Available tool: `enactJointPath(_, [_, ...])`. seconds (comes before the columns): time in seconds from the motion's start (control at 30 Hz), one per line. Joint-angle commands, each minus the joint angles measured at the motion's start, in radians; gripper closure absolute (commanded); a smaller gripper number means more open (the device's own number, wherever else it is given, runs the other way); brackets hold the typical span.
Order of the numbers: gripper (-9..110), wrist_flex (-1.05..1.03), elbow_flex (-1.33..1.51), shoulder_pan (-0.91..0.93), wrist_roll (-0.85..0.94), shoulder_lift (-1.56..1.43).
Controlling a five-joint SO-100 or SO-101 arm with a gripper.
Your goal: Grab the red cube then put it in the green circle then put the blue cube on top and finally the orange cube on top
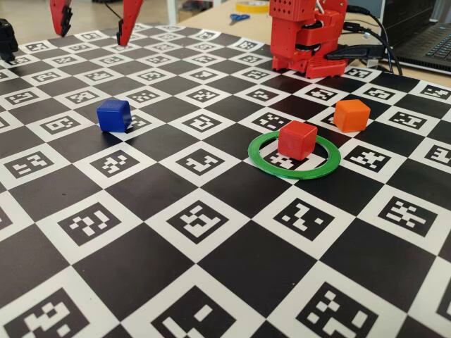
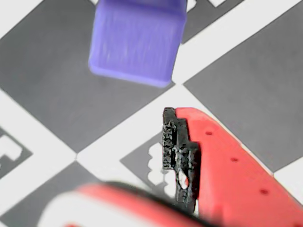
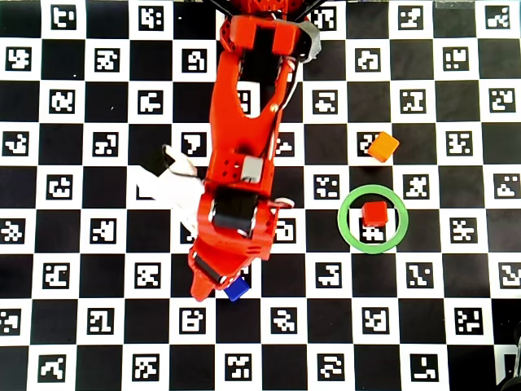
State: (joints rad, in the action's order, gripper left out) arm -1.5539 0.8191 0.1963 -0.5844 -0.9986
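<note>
Fixed view: the fingers hung at the upper left, tips spread apart, holding nothing. The small deep blue plastic cube sat on the checkered marker-print worktop below them, mid-left, so the coming grasp looks like a mostly straight drop with the cube between the tips. The small matte red plastic cube already sat inside the thin flat green plastic ring, right of centre. The small bright orange plastic cube stood just outside the ring, upper right of it.

Wrist view: the blue cube filled the top centre, blurred; one red finger with its black toothed pad sat lower right. The cube lay ahead of that finger, no contact.

Overhead view: the arm covered most of the blue cube, only a corner showing at lower centre-left. Red cube in the ring, orange cube above it, apart.

Count: one red, one blue, one orange cube, one ring. My read: step two, blue pickup pending.
</note>
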Motion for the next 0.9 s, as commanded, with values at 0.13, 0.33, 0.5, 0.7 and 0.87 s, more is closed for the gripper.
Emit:
enactJointPath(0.13, [66,0.026,-0.083,-0.048,-0.051,0.025])
enactJointPath(0.33, [66,0.046,-0.064,-0.064,-0.066,0.057])
enactJointPath(0.5, [66,0.081,-0.031,-0.058,-0.066,0.072])
enactJointPath(0.7, [66,0.112,-0.009,-0.044,-0.061,0.1])
enactJointPath(0.87, [66,0.124,0.02,-0.054,-0.066,0.115])
